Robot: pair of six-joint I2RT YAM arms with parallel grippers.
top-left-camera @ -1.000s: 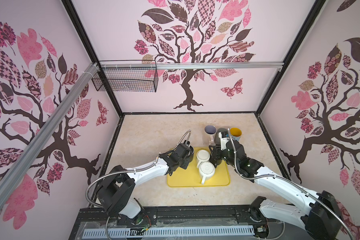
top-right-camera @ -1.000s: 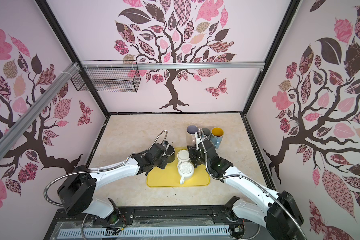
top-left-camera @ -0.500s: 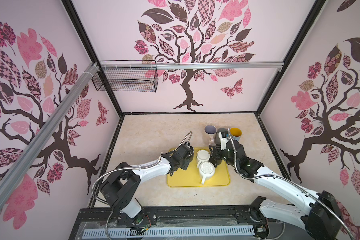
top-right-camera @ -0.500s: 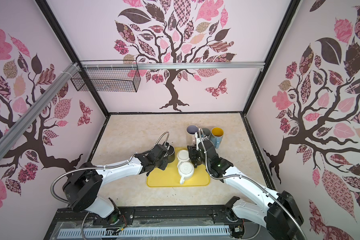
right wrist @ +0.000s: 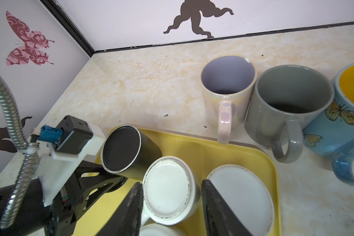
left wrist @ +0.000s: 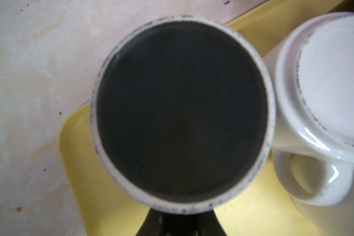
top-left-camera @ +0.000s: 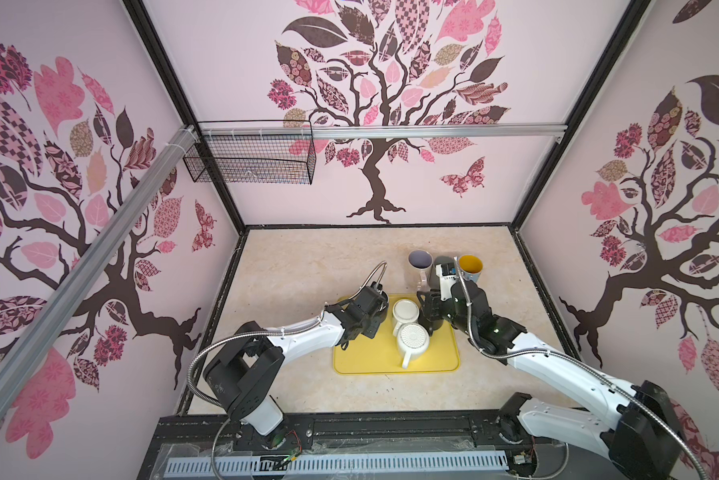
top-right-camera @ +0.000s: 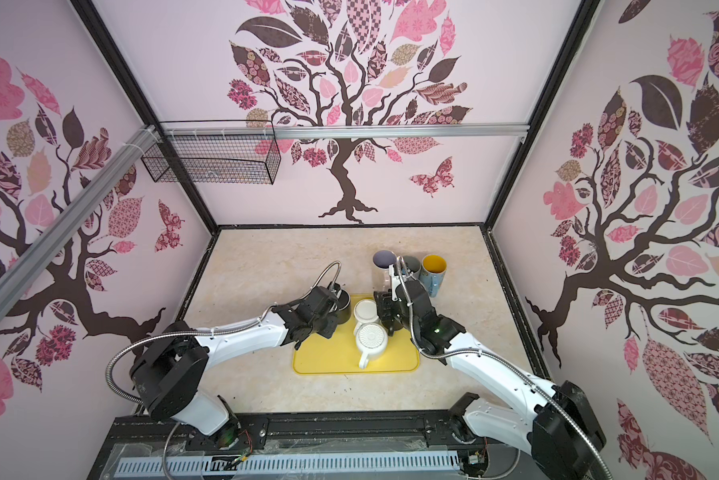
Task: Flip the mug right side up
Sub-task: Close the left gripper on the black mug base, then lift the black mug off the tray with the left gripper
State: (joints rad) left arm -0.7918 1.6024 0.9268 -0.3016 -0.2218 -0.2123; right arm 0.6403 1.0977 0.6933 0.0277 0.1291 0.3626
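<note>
L hand on tilted blk mug

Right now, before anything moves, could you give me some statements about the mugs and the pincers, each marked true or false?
1. The black mug is upside down. True.
2. The grey mug lies on its side. False: it stands upright, between the pearl mug and the blue mug.
3. The left pincer is wide open. False: it is shut on the black mug.
4. The right pincer has one finger on each side of an upside-down white mug. True.
5. The blue mug is on the yellow tray. False: it stands on the table beside the tray.
</note>
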